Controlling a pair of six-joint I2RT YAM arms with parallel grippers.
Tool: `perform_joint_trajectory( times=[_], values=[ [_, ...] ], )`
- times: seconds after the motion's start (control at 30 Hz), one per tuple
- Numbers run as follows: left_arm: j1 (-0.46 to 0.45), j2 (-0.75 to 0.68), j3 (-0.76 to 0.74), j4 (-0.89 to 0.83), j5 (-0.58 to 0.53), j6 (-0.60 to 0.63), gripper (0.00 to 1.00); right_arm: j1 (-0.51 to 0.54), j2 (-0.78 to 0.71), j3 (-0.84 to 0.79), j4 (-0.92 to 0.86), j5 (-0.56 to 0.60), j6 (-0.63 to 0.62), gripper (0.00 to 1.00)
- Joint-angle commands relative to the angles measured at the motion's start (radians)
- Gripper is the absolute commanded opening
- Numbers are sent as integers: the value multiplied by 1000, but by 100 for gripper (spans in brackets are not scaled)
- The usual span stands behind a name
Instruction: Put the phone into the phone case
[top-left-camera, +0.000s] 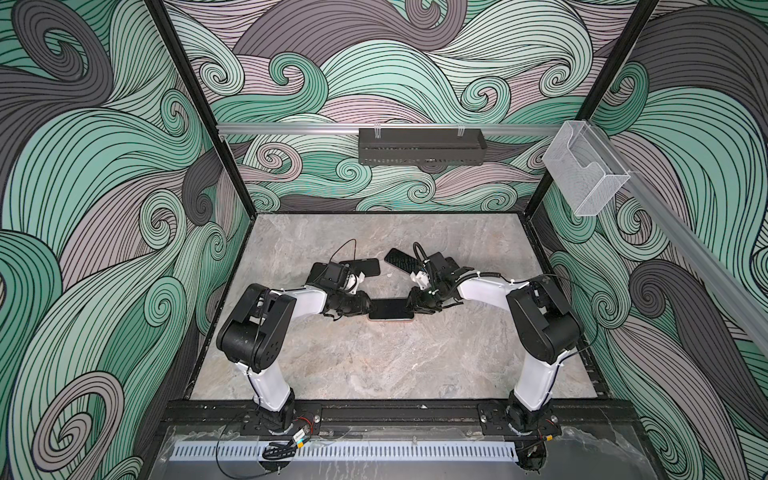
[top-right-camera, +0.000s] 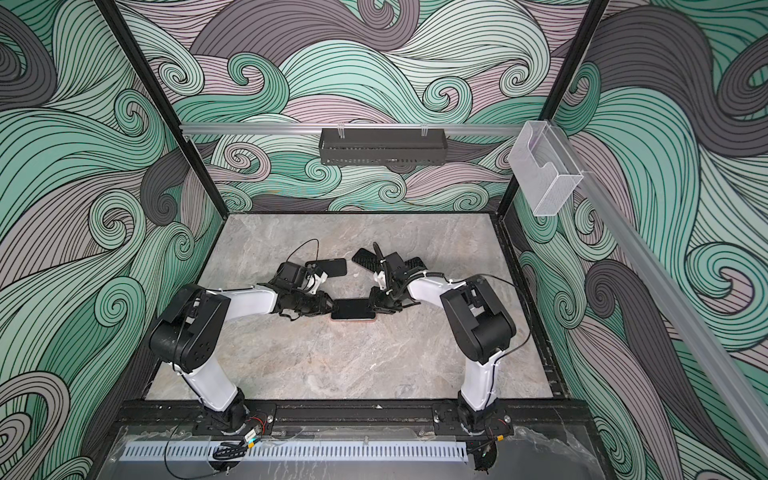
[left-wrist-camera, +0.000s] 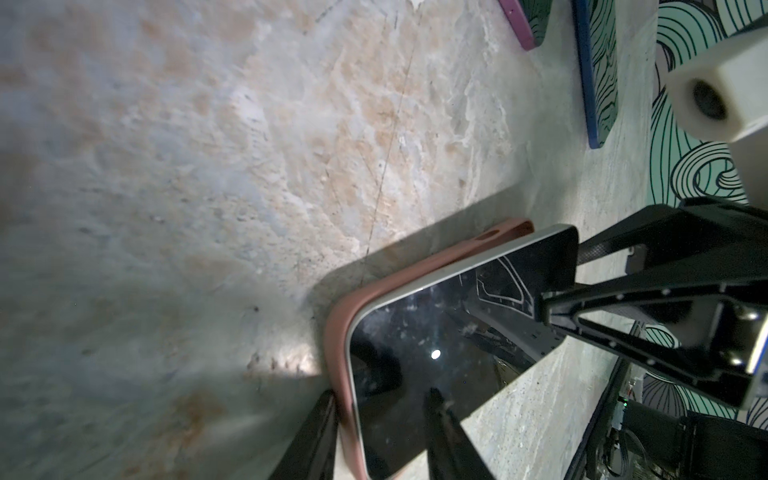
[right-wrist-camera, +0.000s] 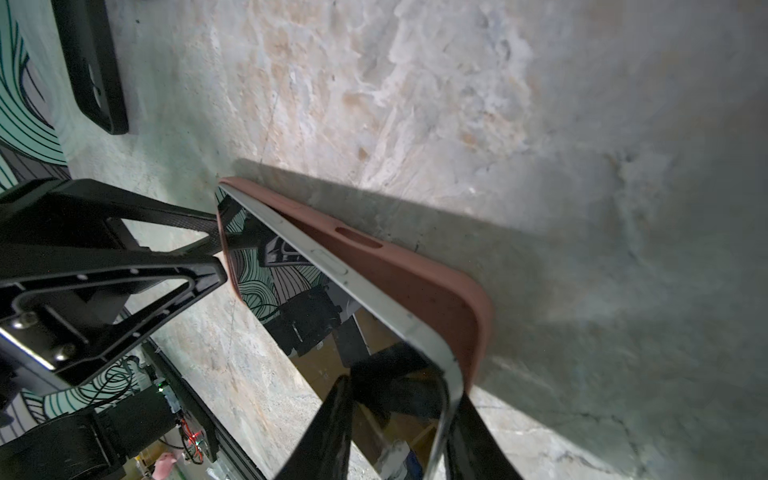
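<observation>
In both top views the phone (top-left-camera: 390, 308) (top-right-camera: 353, 308), black screen up, lies on the pinkish-brown phone case (top-left-camera: 390, 319) (top-right-camera: 353, 319) mid-table. My left gripper (top-left-camera: 371, 307) (top-right-camera: 332, 307) is at its left end and my right gripper (top-left-camera: 409, 307) (top-right-camera: 371, 305) at its right end. In the left wrist view the left gripper (left-wrist-camera: 380, 399) stands open, one finger outside the case's side, the other over the screen. In the right wrist view the right gripper (right-wrist-camera: 403, 388) is open around a phone corner. The phone's silver edge (right-wrist-camera: 332, 266) stands above the case's rim (right-wrist-camera: 399, 274).
Behind the arms lie a dark case (top-left-camera: 365, 266) and a black-screened phone. In the left wrist view a magenta-edged phone (left-wrist-camera: 523, 20) and a blue-edged phone (left-wrist-camera: 594, 70) show. A black basket (top-left-camera: 422, 146) and a clear holder (top-left-camera: 586, 170) hang on the walls.
</observation>
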Motion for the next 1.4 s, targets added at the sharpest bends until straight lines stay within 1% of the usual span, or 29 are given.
perform_joint_trajectory(
  times=[0.0, 0.17, 0.3, 0.5, 0.63, 0.8, 0.87, 0.93, 1.03, 1.07, 1.2, 1.37],
  values=[
    [-9, 34, -25, 1, 21, 18, 35, 7, -12, 28, -83, 67, -37, 40],
    [-10, 35, -47, 19, 25, 11, 35, 8, -13, 43, -119, 89, -47, 41],
    [-9, 28, -58, 22, 23, 11, 36, 18, -22, 64, -183, 163, -80, 47],
    [-9, 31, -60, 19, 26, 15, 36, 22, -43, 72, -229, 208, -99, 50],
    [-9, 26, -59, 18, 34, 16, 36, 22, -56, 69, -239, 208, -107, 53],
    [-9, 22, -54, 19, 56, 17, 36, 22, -75, 72, -238, 162, -121, 55],
    [-9, 25, -50, 24, 74, 18, 36, 23, -79, 74, -244, 176, -120, 55],
    [-10, 30, -45, 22, 80, 14, 37, 22, -81, 76, -261, 208, -120, 54],
    [-10, 36, -35, 21, 86, 11, 37, 23, -80, 79, -289, 249, -127, 47],
    [-10, 37, -32, 22, 91, 9, 37, 23, -81, 76, -294, 253, -131, 44],
    [-16, 45, -19, 19, 104, 8, 35, 23, -83, 59, -293, 243, -142, 32],
    [-23, 66, -2, 12, 102, 8, 30, 23, -73, 46, -290, 238, -153, 26]
  ],
)
